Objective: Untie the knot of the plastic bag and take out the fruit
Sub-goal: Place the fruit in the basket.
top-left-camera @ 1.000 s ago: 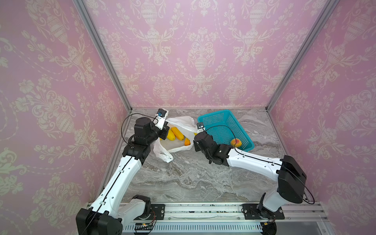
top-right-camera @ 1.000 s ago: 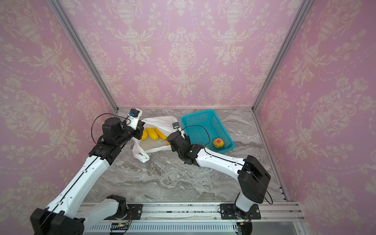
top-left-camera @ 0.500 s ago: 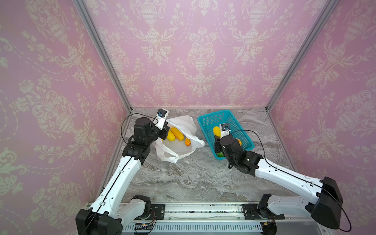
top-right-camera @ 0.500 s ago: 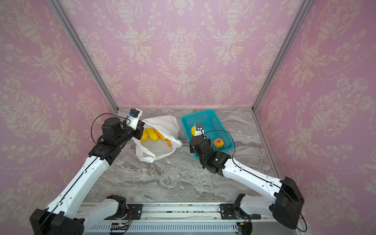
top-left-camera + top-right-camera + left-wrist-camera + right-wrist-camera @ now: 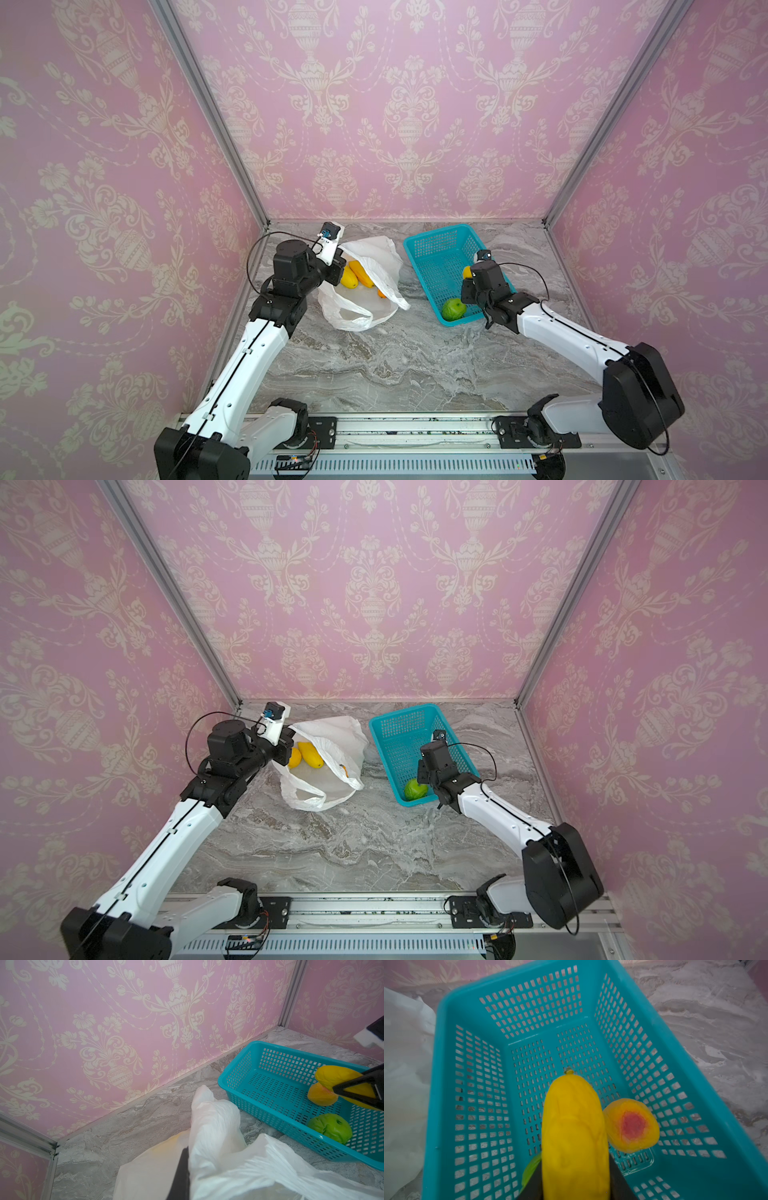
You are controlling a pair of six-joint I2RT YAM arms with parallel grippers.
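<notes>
Walls pink, cream damask print of urns, flowers, swags. Frame posts plain silver. Table grey marble, paler and brownish veins. Basket teal, walls and floor pierced in rows of small holes. Plastic bag translucent white. Fruits in the bag yellow to orange-yellow. Long fruit bright yellow, greenish tip. Round fruit lime green. Flattish fruit yellow-orange with a red blush patch. Arms white, black joints.

Setting: staged robot test booth, lab-type. Three walls were pink damask wallpaper panels in aluminium framing; floor was a marble-patterned tabletop; near edge carried a metal rail bearing left arm and right arm.
</notes>
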